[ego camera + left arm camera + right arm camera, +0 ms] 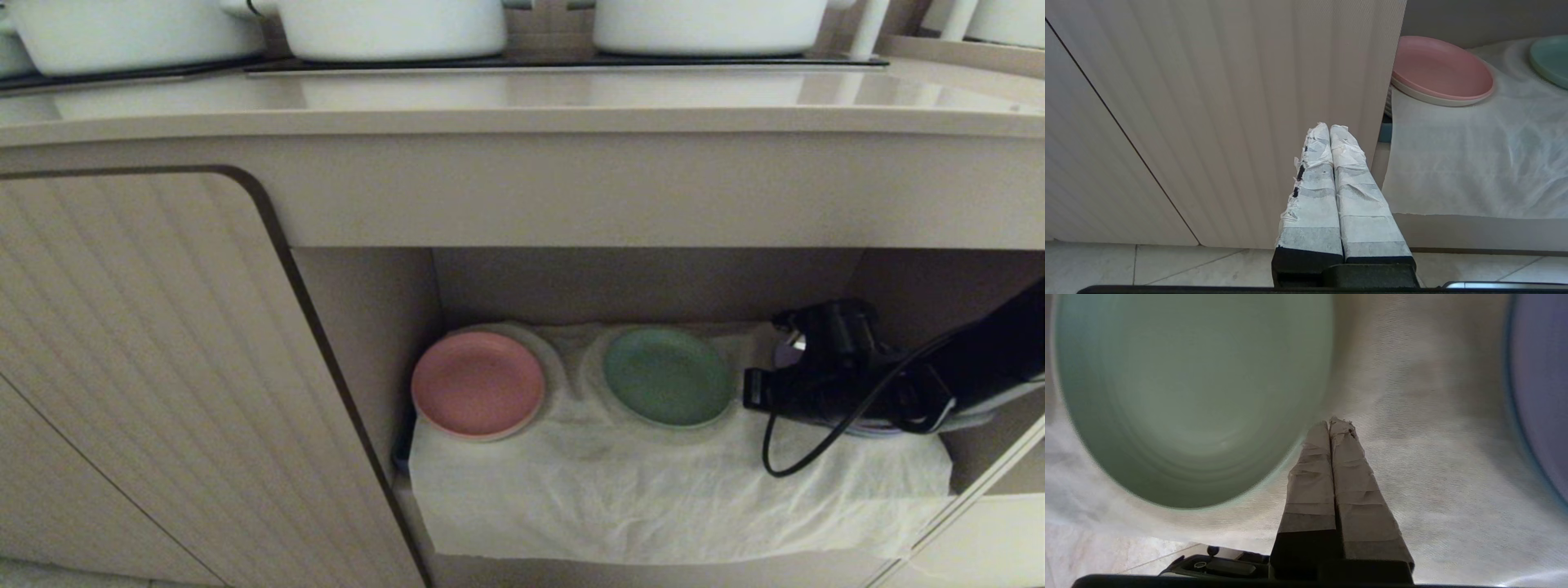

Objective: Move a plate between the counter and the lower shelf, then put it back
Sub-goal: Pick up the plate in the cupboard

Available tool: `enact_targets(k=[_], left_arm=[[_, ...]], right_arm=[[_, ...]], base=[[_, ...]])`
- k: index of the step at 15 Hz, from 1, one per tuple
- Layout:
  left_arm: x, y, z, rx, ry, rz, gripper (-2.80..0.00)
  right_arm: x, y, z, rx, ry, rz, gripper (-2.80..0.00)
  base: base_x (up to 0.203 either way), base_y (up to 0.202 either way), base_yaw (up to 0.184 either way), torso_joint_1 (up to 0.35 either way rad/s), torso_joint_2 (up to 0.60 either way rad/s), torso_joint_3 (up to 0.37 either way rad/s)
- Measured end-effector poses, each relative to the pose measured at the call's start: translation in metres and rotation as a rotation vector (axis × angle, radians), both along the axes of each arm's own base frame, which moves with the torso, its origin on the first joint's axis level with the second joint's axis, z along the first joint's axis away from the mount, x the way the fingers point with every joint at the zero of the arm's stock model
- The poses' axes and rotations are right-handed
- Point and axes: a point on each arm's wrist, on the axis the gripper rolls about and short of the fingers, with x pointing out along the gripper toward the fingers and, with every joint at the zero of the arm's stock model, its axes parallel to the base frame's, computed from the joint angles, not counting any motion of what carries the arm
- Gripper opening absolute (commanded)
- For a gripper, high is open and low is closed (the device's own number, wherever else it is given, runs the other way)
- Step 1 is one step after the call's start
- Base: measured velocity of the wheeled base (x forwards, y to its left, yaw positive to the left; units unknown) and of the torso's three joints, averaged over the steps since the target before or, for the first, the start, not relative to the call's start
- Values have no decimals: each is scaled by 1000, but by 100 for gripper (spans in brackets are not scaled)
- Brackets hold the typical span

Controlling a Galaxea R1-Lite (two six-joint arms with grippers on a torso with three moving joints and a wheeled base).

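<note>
The mint-green plate (668, 376) lies flat on the white cloth of the lower shelf (653, 490), right of a pink plate (478, 384). My right arm (882, 376) reaches into the recess from the right, just beside the green plate. In the right wrist view my right gripper (1331, 422) is closed on the green plate's rim, holding it. The counter (522, 102) above carries no plate. My left gripper (1329, 127) is shut and empty, parked low in front of the cabinet door.
A purple plate (1543, 396) lies on the cloth on the other side of my right gripper, mostly under the arm. White pots (392, 28) stand on the black hob at the counter's back. A ribbed cabinet door (147, 367) closes off the left; the recess ceiling is low.
</note>
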Motion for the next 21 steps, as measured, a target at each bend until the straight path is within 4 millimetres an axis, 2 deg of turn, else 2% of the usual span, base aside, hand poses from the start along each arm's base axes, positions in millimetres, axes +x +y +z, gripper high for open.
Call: enact_targets(k=[10, 17, 21], left_arm=[[0, 0, 0, 0, 0, 0, -280], [0, 0, 0, 0, 0, 0, -280], [0, 0, 0, 0, 0, 0, -280]], right_arm=[[-4, 0, 2, 36, -5, 12, -280], [-14, -1, 6, 186, 46, -132, -280], [-29, -5, 2, 252, 121, -217, -280]], base=[[0, 0, 0, 0, 0, 0], [0, 0, 0, 0, 0, 0], [0, 0, 0, 0, 0, 0]])
